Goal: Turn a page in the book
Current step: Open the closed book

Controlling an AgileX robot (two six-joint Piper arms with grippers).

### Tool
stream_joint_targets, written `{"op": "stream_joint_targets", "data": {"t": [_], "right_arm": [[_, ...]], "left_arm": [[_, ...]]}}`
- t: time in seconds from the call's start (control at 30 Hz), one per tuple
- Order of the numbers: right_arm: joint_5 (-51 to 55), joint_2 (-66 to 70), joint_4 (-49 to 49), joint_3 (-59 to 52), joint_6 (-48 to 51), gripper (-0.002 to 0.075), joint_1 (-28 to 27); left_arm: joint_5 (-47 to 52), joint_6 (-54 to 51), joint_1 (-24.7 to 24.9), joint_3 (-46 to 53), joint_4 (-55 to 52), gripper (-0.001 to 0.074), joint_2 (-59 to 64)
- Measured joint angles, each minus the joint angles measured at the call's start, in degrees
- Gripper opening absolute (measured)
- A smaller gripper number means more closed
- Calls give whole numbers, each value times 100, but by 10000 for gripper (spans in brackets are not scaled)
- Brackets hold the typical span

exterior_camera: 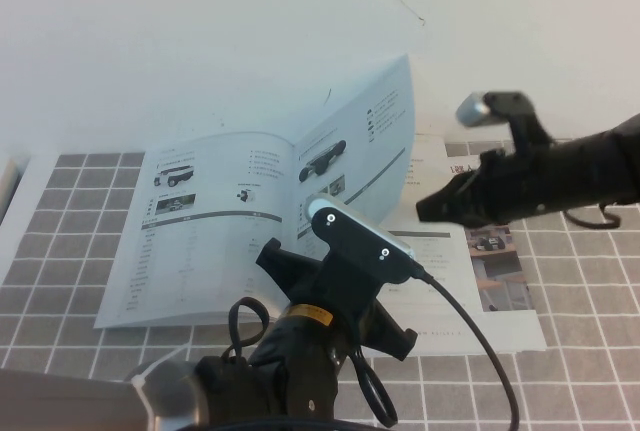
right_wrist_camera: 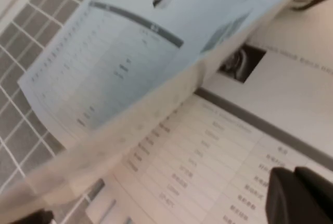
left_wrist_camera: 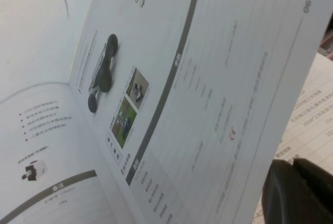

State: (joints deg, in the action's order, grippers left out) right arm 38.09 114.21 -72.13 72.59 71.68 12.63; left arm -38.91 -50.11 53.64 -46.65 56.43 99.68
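The book (exterior_camera: pixel 200 231) lies open on the checked cloth. Its page (exterior_camera: pixel 365 146), with a dark low vehicle and a grey-headed table, stands nearly upright from the spine; it fills the left wrist view (left_wrist_camera: pixel 208 94). My left gripper (left_wrist_camera: pixel 295 168) is shut and empty at the page's free edge, on the side with the vehicle, over the leaf below. In the high view its camera housing (exterior_camera: pixel 360 236) hides it. My right gripper (exterior_camera: pixel 425 208) is shut and empty just right of the raised page, low over the right-hand leaf (right_wrist_camera: pixel 218 146); its fingertips also show in the right wrist view (right_wrist_camera: pixel 294 174).
A wider brochure (exterior_camera: pixel 500 261) with coloured room photos lies under the book and sticks out to the right. The grey checked cloth (exterior_camera: pixel 70 251) covers the table. A white wall stands close behind the book.
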Motion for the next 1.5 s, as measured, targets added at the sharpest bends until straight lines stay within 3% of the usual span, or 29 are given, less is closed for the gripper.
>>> {"op": "stream_joint_targets", "data": {"t": [0.13, 0.27, 0.6, 0.8, 1.03, 1.27, 1.5], "right_arm": [[-191, 350, 486, 0, -344, 1, 208], [-314, 602, 1313, 0, -994, -1, 217], [-281, 630, 1892, 52, -1541, -1, 217], [-281, 622, 1864, 52, -1529, -1, 217], [-434, 622, -11, 42, -119, -1, 260], [-64, 731, -2063, 42, 1525, -1, 412], [95, 744, -2473, 256, 2258, -1, 818]], "left_arm": [[0, -335, 0, 0, 15, -4, 0], [-392, -1639, -63, 0, 575, -4, 0], [-270, -3273, -1713, -5, 2098, -4, 0], [265, -3728, -2134, -5, 2875, -4, 0], [1062, -3765, -2137, -5, 2925, -4, -230], [1158, -3765, -2137, -5, 2346, -4, -1380], [1526, -3765, -2137, -5, 1855, -4, -2643]]}}
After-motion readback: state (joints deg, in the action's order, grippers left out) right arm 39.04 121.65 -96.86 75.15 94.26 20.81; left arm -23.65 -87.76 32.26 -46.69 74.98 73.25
